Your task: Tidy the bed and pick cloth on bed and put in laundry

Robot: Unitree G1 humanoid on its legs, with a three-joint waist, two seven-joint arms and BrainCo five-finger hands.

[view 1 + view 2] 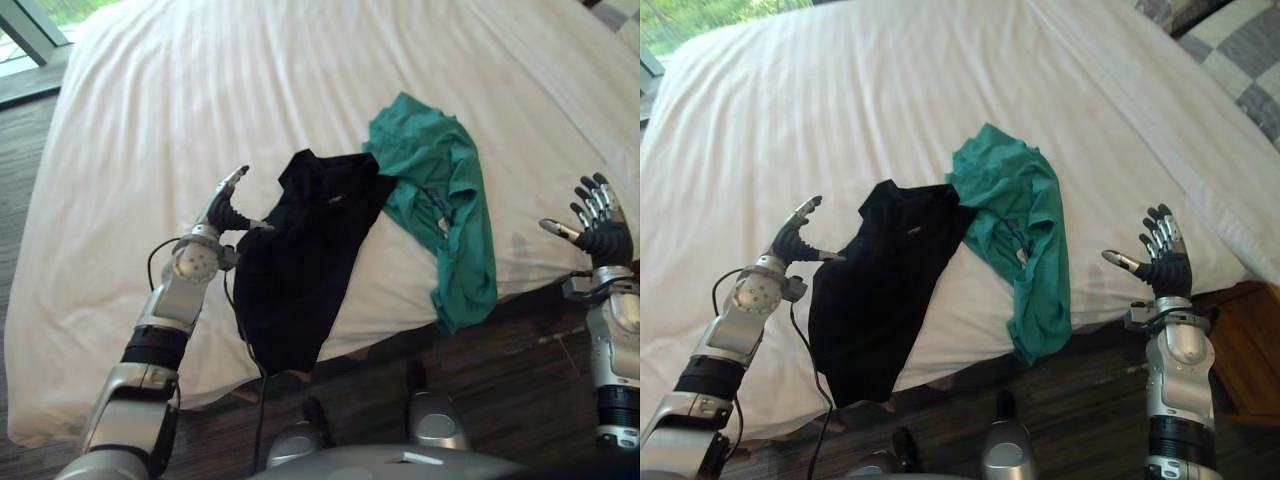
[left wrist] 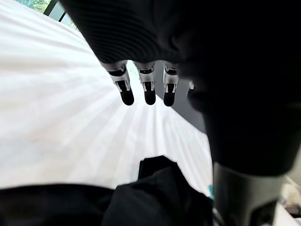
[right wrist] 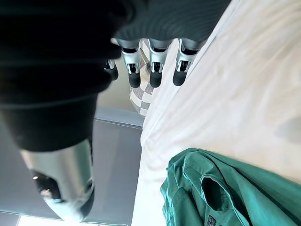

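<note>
Two cloths lay on the bed (image 1: 200,90), and both of our hands were empty.

We counted one black cloth (image 1: 305,260) and one green cloth (image 1: 440,190), touching where the black one's far corner met the green one. Both spread across the white sheet and hung over the bed's near edge. Our left hand (image 1: 225,208) was over the sheet just beside the black cloth's left edge, fingers straight and thumb pointing toward the cloth, gripping nothing. Our right hand (image 1: 1164,262) was raised at the near edge toward the right corner, fingers spread and relaxed, apart from the green cloth.
</note>
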